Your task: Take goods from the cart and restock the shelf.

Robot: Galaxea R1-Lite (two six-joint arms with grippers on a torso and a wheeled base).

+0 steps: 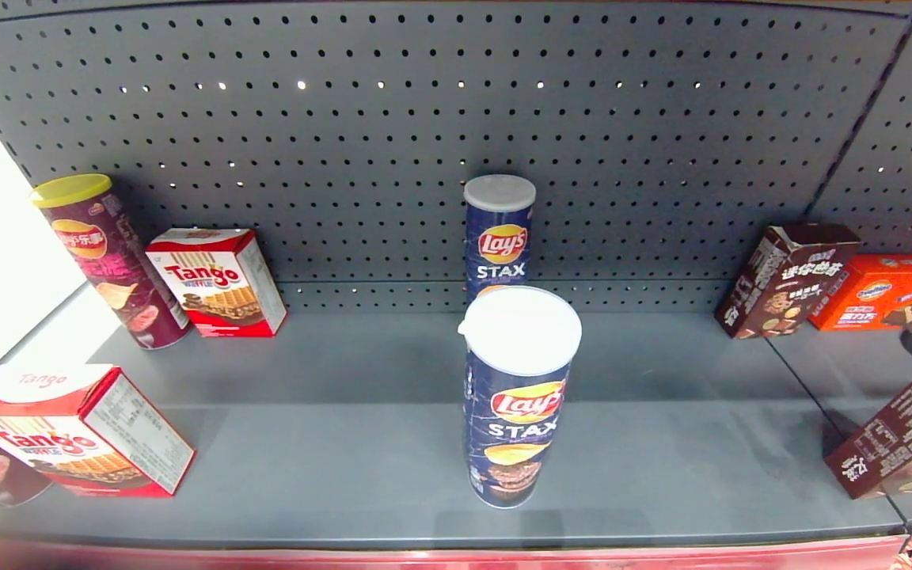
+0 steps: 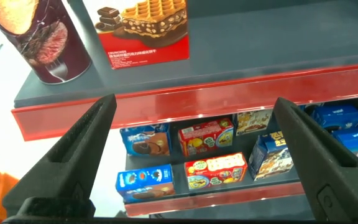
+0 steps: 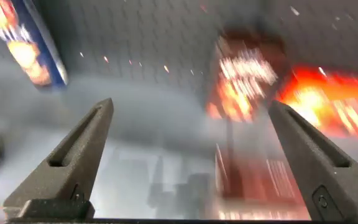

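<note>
Two blue chip cans stand upright on the grey shelf (image 1: 329,412), the front can (image 1: 515,396) just ahead of the rear can (image 1: 498,233). Both hands are spread: left hand (image 2: 194,102) near the shelf's red lip (image 2: 241,87), right hand (image 3: 191,104) facing blurred boxes (image 3: 247,81).

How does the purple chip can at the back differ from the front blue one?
The purple can has a yellow lid, the front blue can a white one. The purple can stands back left beside a wafer box, the front blue can centre front. Both are lidded tubes.
</note>
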